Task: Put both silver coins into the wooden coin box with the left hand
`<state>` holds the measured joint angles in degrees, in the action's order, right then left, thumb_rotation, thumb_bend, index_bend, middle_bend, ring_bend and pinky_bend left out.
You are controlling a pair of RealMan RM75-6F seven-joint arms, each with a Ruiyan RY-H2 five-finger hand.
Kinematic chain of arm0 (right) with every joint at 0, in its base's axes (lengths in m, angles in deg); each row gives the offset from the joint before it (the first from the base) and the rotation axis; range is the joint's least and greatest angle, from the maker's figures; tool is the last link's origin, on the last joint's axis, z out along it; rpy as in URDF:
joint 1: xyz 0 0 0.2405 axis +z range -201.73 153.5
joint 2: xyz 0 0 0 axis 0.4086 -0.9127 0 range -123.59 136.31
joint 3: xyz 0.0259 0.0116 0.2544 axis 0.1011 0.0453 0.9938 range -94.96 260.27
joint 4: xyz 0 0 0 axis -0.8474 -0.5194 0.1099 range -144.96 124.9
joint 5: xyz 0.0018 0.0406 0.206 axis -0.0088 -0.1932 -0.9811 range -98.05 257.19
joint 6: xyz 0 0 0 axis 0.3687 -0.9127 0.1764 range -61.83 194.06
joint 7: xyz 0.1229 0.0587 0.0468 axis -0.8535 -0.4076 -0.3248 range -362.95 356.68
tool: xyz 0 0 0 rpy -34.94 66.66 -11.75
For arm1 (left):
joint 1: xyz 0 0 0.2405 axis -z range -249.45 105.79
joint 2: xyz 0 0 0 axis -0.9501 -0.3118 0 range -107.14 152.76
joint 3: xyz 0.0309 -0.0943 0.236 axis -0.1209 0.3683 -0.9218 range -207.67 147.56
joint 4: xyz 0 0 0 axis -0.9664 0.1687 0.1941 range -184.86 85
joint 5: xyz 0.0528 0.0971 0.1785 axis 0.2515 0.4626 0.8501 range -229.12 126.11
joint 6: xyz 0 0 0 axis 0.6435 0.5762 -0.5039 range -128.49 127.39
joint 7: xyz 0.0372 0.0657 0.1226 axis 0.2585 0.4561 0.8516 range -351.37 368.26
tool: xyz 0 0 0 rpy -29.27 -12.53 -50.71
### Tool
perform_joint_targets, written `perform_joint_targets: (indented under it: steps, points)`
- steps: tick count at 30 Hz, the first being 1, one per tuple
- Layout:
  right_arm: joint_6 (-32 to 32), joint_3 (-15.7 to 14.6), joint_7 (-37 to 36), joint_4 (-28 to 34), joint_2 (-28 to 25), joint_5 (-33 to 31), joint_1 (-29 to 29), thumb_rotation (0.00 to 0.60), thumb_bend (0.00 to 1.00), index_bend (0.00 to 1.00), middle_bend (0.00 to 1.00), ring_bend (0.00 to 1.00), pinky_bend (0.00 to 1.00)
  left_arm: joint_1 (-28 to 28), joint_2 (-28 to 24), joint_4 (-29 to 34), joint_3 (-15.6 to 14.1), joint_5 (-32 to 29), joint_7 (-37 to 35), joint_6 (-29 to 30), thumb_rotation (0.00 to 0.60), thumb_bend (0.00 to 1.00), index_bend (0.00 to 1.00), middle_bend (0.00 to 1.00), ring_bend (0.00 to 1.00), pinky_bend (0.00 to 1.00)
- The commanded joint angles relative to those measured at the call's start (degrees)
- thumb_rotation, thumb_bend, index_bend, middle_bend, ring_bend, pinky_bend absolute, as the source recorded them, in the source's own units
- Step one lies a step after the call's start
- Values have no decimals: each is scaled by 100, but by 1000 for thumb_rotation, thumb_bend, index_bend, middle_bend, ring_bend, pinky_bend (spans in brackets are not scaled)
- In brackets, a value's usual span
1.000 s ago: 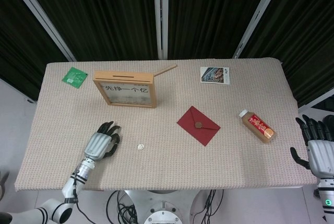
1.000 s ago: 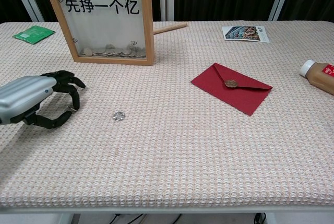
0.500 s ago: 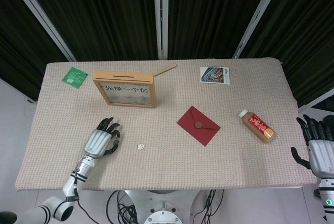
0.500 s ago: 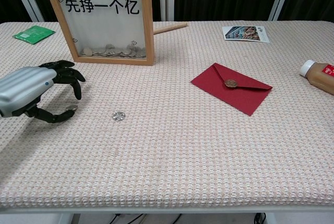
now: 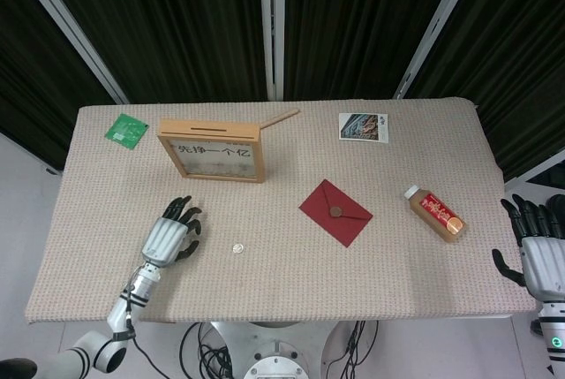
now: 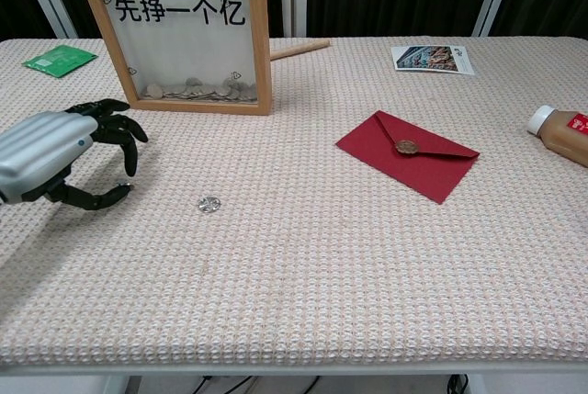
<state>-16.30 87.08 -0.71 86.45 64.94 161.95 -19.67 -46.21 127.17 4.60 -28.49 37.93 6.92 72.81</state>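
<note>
One silver coin (image 5: 237,247) lies flat on the woven table mat (image 5: 291,273), also seen in the chest view as the coin (image 6: 209,202). A second coin shows at my left thumb's tip in the chest view. The wooden coin box (image 5: 212,150) stands upright at the back left, with several coins heaped behind its clear front (image 6: 193,91). My left hand (image 5: 173,238) hovers low over the mat, left of the coin and in front of the box. Its fingers (image 6: 127,137) are curved and apart from the thumb, with the second coin between them at the thumb's tip. My right hand (image 5: 537,251) stays off the table's right edge, fingers spread.
A red envelope (image 5: 335,212) lies mid-table. A bottle (image 5: 434,213) lies on its side to the right. A green packet (image 5: 126,128) sits at the back left, a photo card (image 5: 363,126) at the back right, and a wooden stick (image 5: 279,119) beside the box.
My left hand has drawn slightly left and back, away from the coin, and its fingers have spread from the thumb. The coin on the mat and the right hand have not moved.
</note>
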Motion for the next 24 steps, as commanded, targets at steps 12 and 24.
perform_joint_targets:
  steps: [12, 24]
  points:
    - [14, 8, -36, -7, -6, -20, 7, 600, 326, 0, 0, 0, 0, -21, -110, 165, 5, -75, 38, -39, 600, 478, 587, 249, 47, 116]
    - [-72, 19, -59, 58, -50, 36, -14, 600, 326, 0, 0, 0, 0, -118, -1073, 1739, 174, -37, 331, 392, 600, 490, 609, 251, 47, 119]
